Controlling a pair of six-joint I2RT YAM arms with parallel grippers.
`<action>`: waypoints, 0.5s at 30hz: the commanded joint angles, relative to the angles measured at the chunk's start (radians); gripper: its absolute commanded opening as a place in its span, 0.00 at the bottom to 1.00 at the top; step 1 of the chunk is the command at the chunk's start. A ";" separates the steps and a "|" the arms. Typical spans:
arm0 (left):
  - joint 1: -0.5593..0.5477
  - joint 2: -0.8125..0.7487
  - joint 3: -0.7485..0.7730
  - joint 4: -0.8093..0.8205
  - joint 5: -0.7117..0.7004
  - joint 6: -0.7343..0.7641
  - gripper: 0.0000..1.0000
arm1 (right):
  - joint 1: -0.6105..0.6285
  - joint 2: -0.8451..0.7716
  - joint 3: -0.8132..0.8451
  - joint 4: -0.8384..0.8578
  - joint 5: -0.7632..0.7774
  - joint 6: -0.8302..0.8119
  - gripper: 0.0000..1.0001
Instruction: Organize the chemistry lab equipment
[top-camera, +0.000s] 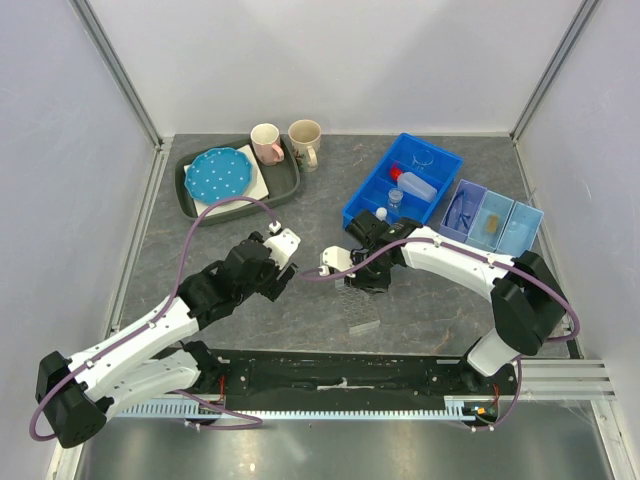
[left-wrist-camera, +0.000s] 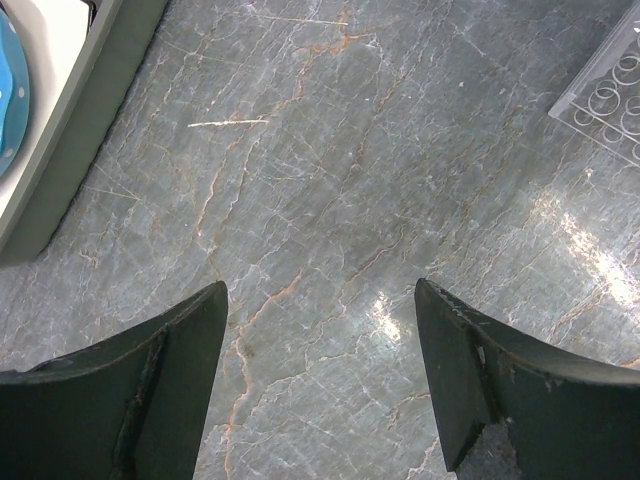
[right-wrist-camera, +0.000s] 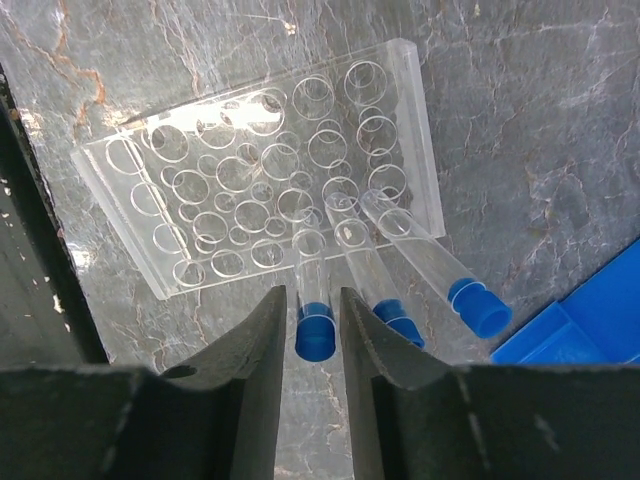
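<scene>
At the far left, a grey tray (top-camera: 185, 190) is seen holding a blue dotted plate (top-camera: 220, 172), and just to its right a pink mug (top-camera: 266, 142) and a beige mug (top-camera: 305, 140) are stood side by side. Nearer and left of centre, the left gripper (left-wrist-camera: 320, 290) is held over the bare table (left-wrist-camera: 330, 150) with its jaws spread wide and nothing between them. To its right, near the middle of the table, the clear tube rack (right-wrist-camera: 260, 180) is set down. Three blue-capped clear tubes (right-wrist-camera: 440, 270) are lodged in it side by side along one edge, all leaning. The right gripper (right-wrist-camera: 312, 300) is placed over the leftmost of these in the wrist view. Its jaws are only narrowly parted, and the blue cap is flanked by them with a thin gap visible on each side. Beyond the rack, to the far right, a blue bin (top-camera: 372, 192) is found with the small white red-capped squeeze bottle (top-camera: 417, 186) lying in it and the small clear beaker (top-camera: 423, 157) in its far compartment. Furthest right, in a light-blue tray (top-camera: 520, 228), the blue-framed safety glasses (top-camera: 459, 213) are kept in the left section and the tan bristle brush (top-camera: 492, 224) in the middle one.
</scene>
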 joint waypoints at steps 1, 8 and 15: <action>0.001 -0.019 -0.001 0.021 -0.013 0.034 0.82 | 0.007 0.000 0.046 -0.010 -0.014 0.008 0.37; 0.001 -0.022 -0.002 0.021 -0.017 0.034 0.82 | 0.009 -0.026 0.056 -0.035 -0.041 -0.001 0.51; 0.001 -0.060 -0.008 0.032 -0.013 0.020 0.84 | -0.032 -0.132 0.025 -0.081 -0.044 -0.038 0.61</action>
